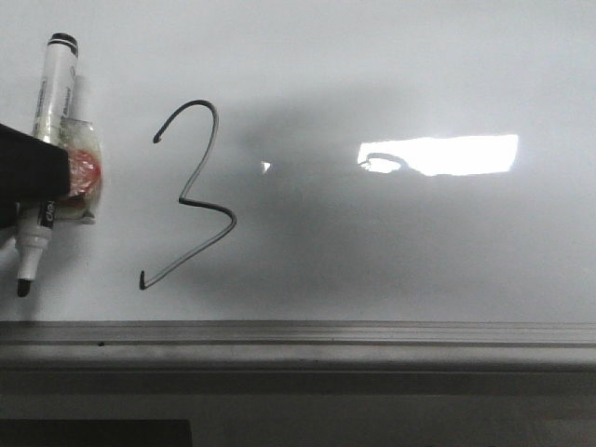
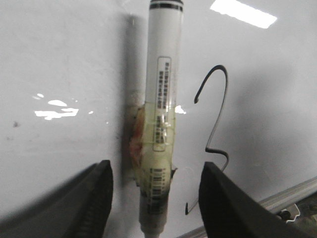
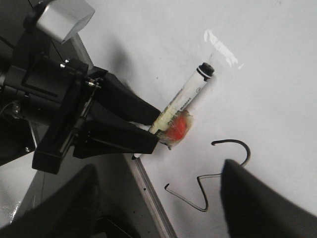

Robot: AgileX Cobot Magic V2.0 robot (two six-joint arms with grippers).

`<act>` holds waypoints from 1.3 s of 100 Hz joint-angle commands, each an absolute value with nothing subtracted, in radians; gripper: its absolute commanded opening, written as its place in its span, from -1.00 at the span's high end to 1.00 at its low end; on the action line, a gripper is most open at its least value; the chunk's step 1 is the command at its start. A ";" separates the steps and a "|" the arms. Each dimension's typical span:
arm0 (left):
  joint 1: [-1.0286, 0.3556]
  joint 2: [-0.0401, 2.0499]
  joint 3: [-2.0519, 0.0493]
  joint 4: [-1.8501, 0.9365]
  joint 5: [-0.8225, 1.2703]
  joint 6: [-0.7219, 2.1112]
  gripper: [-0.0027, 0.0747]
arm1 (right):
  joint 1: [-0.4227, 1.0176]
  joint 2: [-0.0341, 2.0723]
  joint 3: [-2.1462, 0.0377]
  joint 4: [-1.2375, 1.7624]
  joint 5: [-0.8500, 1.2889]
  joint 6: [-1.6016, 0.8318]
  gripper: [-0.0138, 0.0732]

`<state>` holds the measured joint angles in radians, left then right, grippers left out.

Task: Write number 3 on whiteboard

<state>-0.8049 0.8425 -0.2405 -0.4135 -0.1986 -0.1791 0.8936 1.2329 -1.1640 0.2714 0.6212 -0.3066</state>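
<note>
Marker (image 3: 185, 104) grip visible only from right wrist.

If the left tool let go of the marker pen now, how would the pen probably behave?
The marker pen has a round, smooth barrel, so it would probably slip and roll. The whiteboard looks glossy, giving little friction. The tape wad around its middle might slow rolling. It looks stiff and light.

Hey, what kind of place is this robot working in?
Probably a lab or classroom-style writing station: a glossy whiteboard with a grey metal ledge, a hand-drawn number 3, and a marker pen held by the left tool. Nothing more of the room shows.
</note>
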 commanded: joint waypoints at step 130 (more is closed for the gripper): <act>-0.802 0.194 -0.259 -0.398 0.015 0.328 0.98 | 0.887 0.293 -0.196 0.216 -0.066 -0.304 0.81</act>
<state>-0.8023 0.1862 -0.2312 -0.3935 0.0836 0.3255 0.8936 0.2866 -0.1703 0.2266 0.0000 -0.3004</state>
